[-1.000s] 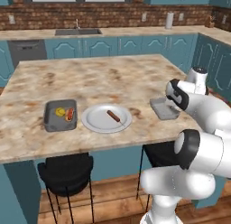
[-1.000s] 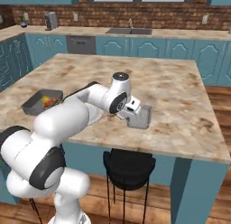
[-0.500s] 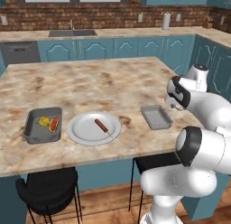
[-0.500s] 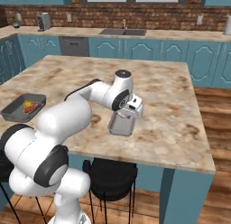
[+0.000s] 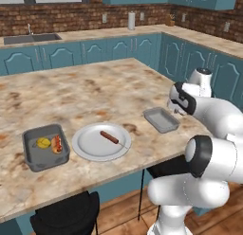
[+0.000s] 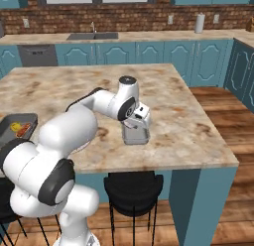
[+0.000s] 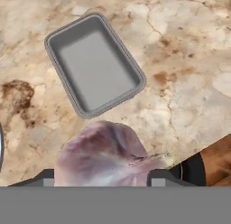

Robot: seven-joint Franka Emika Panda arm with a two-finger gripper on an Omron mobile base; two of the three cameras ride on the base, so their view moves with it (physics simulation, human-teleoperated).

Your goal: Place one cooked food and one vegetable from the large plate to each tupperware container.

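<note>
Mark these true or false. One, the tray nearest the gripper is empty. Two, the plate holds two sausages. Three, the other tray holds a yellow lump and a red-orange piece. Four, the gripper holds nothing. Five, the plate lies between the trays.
1. True: the tray nearest the gripper is empty.
2. False: the plate holds one sausage.
3. True: the other tray holds a yellow lump and a red-orange piece.
4. False: the gripper holds a purplish-white lump between its fingers.
5. True: the plate lies between the trays.
</note>
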